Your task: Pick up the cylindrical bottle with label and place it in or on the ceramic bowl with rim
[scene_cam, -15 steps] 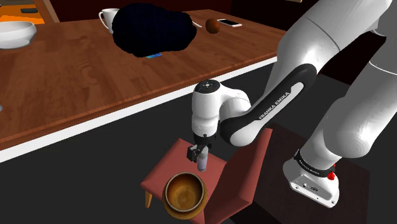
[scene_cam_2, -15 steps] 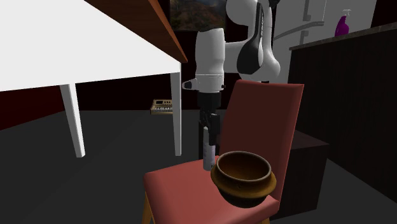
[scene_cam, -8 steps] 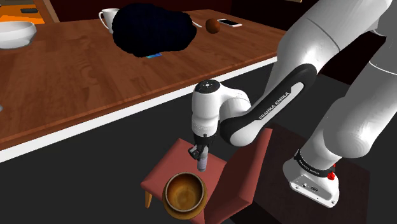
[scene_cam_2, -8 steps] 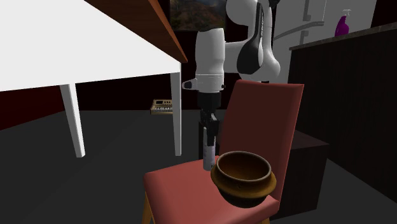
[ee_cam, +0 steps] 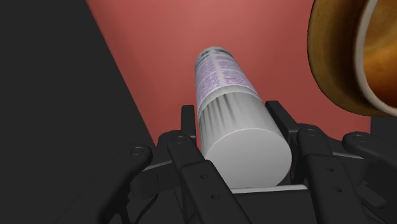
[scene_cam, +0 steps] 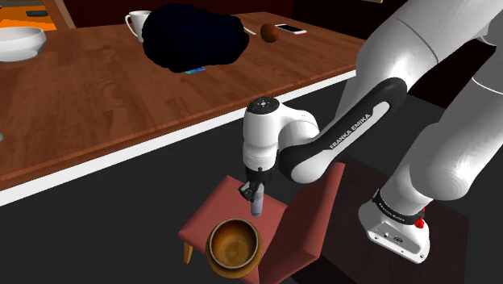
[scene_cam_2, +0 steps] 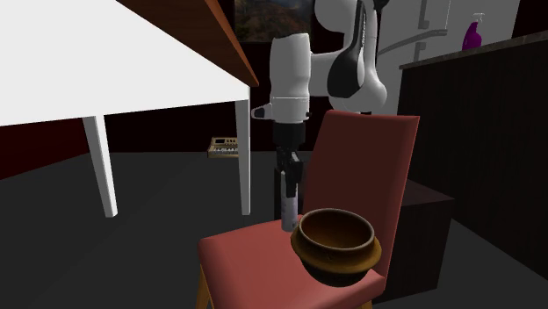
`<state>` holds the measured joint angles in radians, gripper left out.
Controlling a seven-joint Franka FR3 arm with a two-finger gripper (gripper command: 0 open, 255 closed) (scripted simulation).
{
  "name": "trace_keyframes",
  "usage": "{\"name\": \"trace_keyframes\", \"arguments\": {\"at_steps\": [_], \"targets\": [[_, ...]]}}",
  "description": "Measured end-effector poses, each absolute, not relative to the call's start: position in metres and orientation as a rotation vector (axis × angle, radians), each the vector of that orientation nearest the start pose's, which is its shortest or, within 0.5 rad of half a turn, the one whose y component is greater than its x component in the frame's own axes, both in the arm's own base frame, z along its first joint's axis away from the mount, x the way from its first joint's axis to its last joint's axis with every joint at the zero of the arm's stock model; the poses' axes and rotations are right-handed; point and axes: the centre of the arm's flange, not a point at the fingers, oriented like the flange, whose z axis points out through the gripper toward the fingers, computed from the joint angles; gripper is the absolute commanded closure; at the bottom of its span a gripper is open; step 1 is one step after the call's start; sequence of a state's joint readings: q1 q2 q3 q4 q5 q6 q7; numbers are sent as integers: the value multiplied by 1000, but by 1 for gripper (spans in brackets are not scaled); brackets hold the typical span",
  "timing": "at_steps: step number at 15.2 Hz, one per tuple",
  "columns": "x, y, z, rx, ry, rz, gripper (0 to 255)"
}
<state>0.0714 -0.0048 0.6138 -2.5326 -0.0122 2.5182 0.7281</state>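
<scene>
Wrist view: gripper (ee_cam: 233,118) clasps the labelled bottle (ee_cam: 221,76) by its ribbed cap (ee_cam: 245,149), so it could swing and clip the brown bowl (ee_cam: 334,60).

I am looking past my black gripper (scene_cam_2: 290,186) at a pale grey bottle (ee_cam: 234,111) wearing a white label (ee_cam: 219,75) printed in purple lines, a glossy brown bowl (ee_cam: 336,60) glowing orange-brown inside, and a salmon-red chair seat (ee_cam: 159,38)
</scene>
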Motion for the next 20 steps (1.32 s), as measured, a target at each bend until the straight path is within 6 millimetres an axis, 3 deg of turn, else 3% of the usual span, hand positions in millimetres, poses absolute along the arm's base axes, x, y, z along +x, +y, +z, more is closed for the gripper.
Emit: {"name": "trace_keyframes", "arguments": {"at_steps": [20], "targets": [[354, 288, 380, -3155, 52, 2, 255]]}}
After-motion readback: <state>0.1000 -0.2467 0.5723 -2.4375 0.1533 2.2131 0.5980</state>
